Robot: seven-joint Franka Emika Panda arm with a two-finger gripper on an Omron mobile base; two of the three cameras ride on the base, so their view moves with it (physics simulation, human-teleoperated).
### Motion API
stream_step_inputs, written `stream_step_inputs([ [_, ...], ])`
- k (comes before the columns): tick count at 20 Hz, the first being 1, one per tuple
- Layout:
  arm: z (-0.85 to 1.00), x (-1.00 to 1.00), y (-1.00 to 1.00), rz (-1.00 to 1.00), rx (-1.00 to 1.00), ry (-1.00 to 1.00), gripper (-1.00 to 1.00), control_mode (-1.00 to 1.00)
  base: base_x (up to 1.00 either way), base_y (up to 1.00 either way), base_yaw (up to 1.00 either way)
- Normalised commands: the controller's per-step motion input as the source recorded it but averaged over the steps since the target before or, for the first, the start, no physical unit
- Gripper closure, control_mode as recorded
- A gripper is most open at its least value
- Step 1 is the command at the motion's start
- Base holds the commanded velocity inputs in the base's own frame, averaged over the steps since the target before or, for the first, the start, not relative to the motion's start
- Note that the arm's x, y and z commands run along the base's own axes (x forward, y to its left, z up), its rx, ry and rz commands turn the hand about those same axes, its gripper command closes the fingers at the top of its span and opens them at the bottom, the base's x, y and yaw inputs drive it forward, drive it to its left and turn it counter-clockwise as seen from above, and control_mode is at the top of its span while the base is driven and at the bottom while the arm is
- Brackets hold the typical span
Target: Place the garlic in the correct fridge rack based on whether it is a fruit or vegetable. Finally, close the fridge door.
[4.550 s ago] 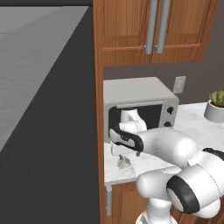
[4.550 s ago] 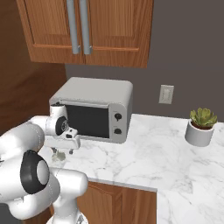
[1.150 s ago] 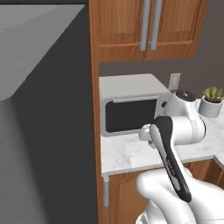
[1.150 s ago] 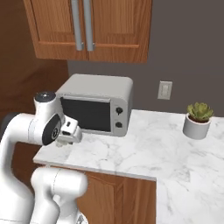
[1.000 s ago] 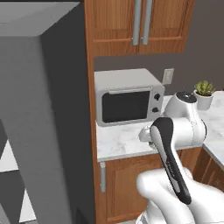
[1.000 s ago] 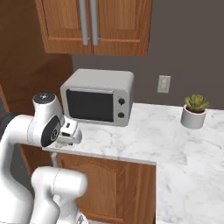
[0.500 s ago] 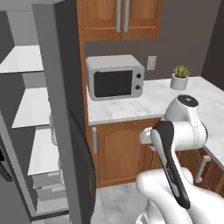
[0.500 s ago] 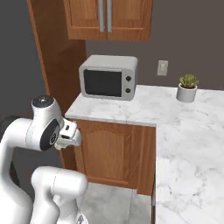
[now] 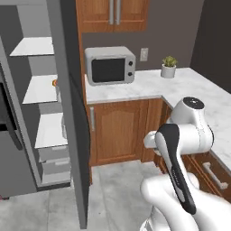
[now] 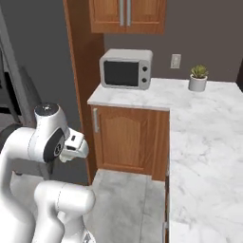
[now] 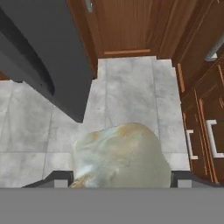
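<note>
The garlic (image 11: 119, 155), a lumpy off-white bulb, sits between my gripper's (image 11: 120, 178) dark fingertips (image 11: 56, 179) low in the hand view, so the gripper is shut on it. It hangs above the grey floor tiles in front of the cabinets. The fridge door (image 9: 67, 108) stands wide open, edge-on in the left base view, and its dark face with the long handle (image 11: 30, 61) shows at the upper left of the hand view. Inside the fridge are white racks (image 9: 41, 88), one above the other. The gripper is well to the right of the open fridge.
A small orange fruit (image 9: 54, 82) lies on the middle rack. A second grey door with a black panel (image 9: 8, 113) stands at far left. Wooden cabinets (image 9: 117, 131) carry a marble counter (image 10: 199, 123) with a microwave (image 9: 109, 64) and a potted plant (image 9: 168, 66).
The base has driven back from the counter, so both base views shifted and the open fridge came into sight. The garlic stays in the shut gripper.
</note>
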Motion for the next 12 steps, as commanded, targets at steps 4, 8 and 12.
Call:
stream_step_inputs([
  [4, 0.0, 0.0, 0.0, 0.0, 0.0, 0.0, 1.0, 1.0, -0.97, 0.79, 0.0],
  [8, 0.0, 0.0, 0.0, 0.0, 0.0, 0.0, 1.0, 1.0, -0.65, 1.0, 0.0],
  [12, 0.0, 0.0, 0.0, 0.0, 0.0, 0.0, 1.0, 1.0, -0.17, 1.0, 0.0],
])
